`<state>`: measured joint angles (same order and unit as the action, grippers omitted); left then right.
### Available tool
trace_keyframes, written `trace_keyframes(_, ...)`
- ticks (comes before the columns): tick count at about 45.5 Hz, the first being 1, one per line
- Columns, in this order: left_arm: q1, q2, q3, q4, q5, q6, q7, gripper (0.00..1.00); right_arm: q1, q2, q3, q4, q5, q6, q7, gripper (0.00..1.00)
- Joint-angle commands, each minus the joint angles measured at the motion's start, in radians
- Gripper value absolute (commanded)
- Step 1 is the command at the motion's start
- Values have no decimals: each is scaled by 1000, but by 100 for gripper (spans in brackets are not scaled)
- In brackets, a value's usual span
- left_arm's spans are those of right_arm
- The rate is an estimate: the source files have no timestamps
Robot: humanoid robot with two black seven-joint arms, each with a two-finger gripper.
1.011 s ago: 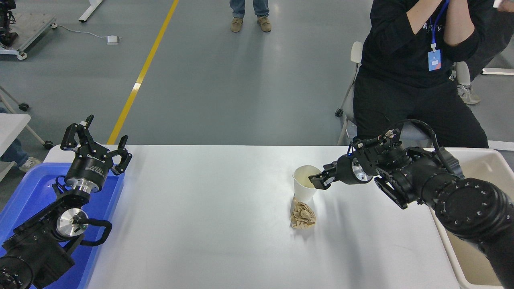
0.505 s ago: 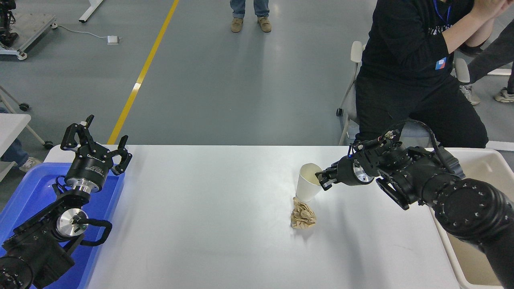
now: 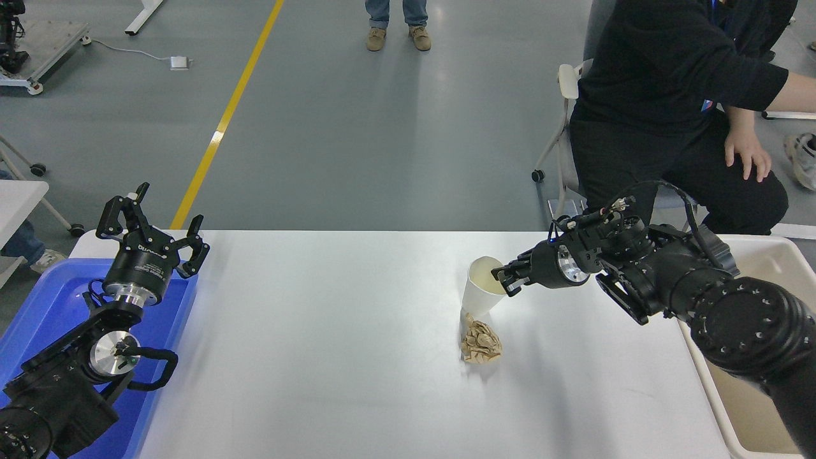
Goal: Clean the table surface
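The right gripper (image 3: pixel 502 281) is pinching the rim of a white paper cup (image 3: pixel 479 288). One finger is going inside the cup and the other is sitting outside it. The cup is leaning a little and looks like it is coming up off the table (image 3: pixel 331 357). The table is the big white top filling the middle of the picture, between a blue tray (image 3: pixel 44 306) on the left and a beige bin (image 3: pixel 762 268) on the right.

A crumpled ball of brown paper (image 3: pixel 481 342) is lying on the table, just under the bottom of the cup. It looks like it is touching the cup, but I cannot be sure.

The left gripper (image 3: pixel 150 223) is resting over the blue tray with its fingers spread wide, holding nothing.

A person in black (image 3: pixel 663 83) is sitting behind the table's far right side.

Here is what could go wrong. The cup is thin and soft, so a hard squeeze could squash the rim and let it slip out. A grip on only one edge could make the cup swing or drop on the way to the bin. The cup's bottom could also bump the paper ball and push it away.
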<state>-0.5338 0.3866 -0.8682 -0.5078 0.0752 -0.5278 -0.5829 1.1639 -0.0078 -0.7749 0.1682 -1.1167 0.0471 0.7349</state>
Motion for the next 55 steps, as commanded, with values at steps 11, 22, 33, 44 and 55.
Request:
trace_keyframes(11,0,0,0,0,0,0,0,100,148,-187,3,-23,141,22,138,0)
trace_keyframes(22,0,0,0,0,0,0,0,100,249,-319,5,-4,219,115,138,0)
trace_keyframes(33,0,0,0,0,0,0,0,100,343,-422,11,102,239,135,138,0)
trace_keyframes(44,0,0,0,0,0,0,0,100,248,-439,19,-12,251,137,138,0)
trace_keyframes(55,0,0,0,0,0,0,0,100,120,-534,23,-134,348,152,138,0)
